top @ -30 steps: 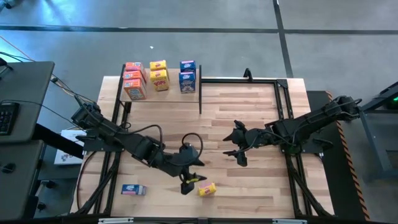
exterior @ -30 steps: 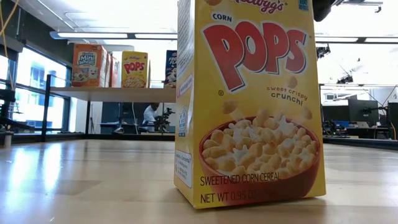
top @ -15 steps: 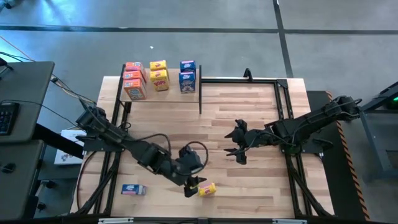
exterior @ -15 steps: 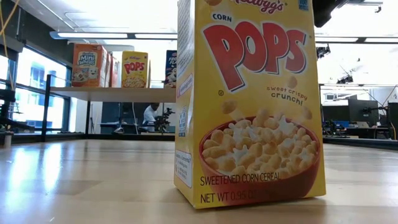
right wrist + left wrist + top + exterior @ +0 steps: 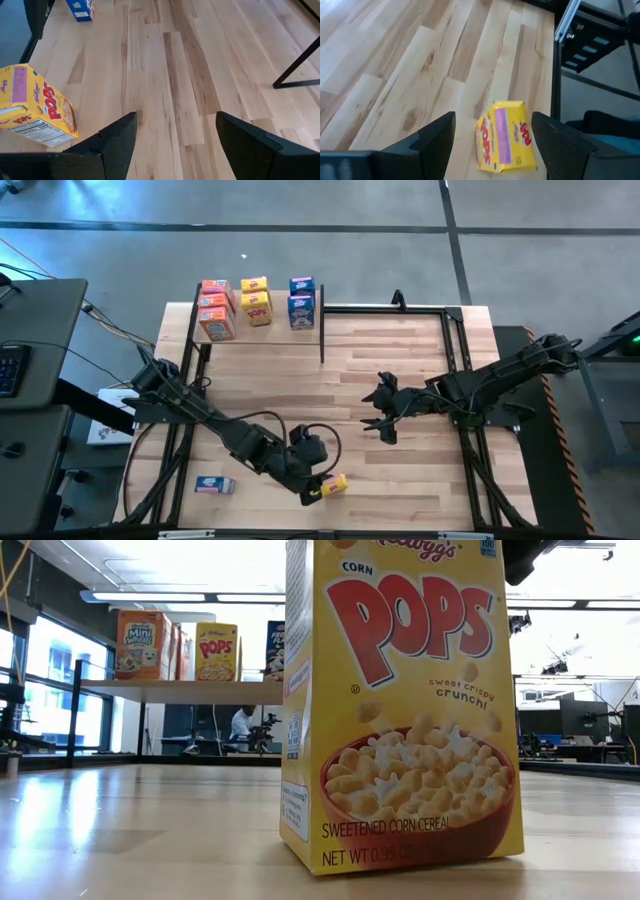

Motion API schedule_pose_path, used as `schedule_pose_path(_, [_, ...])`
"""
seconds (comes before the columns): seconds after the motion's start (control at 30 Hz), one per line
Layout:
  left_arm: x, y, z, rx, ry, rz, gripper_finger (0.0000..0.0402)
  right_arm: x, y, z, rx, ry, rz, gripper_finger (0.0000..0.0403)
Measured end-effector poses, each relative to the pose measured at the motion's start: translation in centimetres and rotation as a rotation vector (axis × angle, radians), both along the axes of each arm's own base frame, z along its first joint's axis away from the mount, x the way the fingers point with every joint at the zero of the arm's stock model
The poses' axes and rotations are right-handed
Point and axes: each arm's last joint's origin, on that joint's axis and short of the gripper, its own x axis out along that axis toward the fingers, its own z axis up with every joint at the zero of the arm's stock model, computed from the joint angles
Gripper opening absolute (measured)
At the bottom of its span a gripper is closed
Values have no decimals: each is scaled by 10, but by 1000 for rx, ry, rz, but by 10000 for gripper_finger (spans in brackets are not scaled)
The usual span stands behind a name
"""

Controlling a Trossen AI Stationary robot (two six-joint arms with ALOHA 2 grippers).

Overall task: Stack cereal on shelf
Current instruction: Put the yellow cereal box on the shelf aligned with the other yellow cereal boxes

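Several cereal boxes [image 5: 255, 305] on shelf [image 5: 262, 332]; yellow box [image 5: 333, 483] and blue box [image 5: 214, 485] remain, left gripper [image 5: 492, 137] spread over yellow.

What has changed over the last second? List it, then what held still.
The left gripper travelled toward the table's near edge and now hangs open over the yellow Corn Pops box, fingers either side, not yet gripping. The box, the blue box, the boxes on the shelf and the open right gripper at mid-table stayed put.
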Motion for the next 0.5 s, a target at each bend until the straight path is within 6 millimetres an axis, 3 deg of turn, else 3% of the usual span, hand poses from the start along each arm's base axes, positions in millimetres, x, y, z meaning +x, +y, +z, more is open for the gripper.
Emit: schedule_pose_path(0.5, [0, -13, -13, 40, 4, 0, 253, 0, 0, 0, 19, -4, -19, 264])
